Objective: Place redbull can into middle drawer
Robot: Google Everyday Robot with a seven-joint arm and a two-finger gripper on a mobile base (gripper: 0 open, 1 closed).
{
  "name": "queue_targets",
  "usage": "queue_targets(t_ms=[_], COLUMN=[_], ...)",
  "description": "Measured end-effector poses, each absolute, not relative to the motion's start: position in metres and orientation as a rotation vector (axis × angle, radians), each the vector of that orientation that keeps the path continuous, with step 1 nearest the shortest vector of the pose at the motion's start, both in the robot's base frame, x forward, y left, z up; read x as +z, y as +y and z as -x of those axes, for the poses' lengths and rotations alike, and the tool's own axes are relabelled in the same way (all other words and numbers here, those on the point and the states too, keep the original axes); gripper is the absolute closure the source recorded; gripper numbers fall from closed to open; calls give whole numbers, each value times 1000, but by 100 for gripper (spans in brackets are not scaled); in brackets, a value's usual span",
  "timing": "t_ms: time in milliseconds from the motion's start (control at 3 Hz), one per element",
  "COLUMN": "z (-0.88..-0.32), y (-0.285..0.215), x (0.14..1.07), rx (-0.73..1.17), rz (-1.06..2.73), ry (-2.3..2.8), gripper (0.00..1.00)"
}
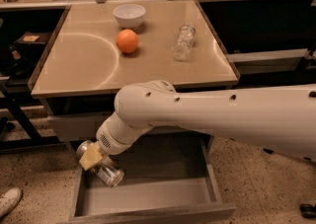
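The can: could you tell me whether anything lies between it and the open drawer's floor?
Nothing visible does. The gripper holds the can over the drawer's left end, with bare floor beneath.
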State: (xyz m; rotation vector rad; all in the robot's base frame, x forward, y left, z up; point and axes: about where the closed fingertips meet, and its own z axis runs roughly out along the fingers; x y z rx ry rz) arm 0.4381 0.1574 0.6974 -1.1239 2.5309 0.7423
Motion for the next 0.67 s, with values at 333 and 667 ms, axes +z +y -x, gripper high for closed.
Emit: queue_targets(t_ms=[333,667], z=[-432,-433], y=[161,159], x=[652,586], rx=[801,860], rz=[1077,989], ry=[2575,2635], gripper=[100,100])
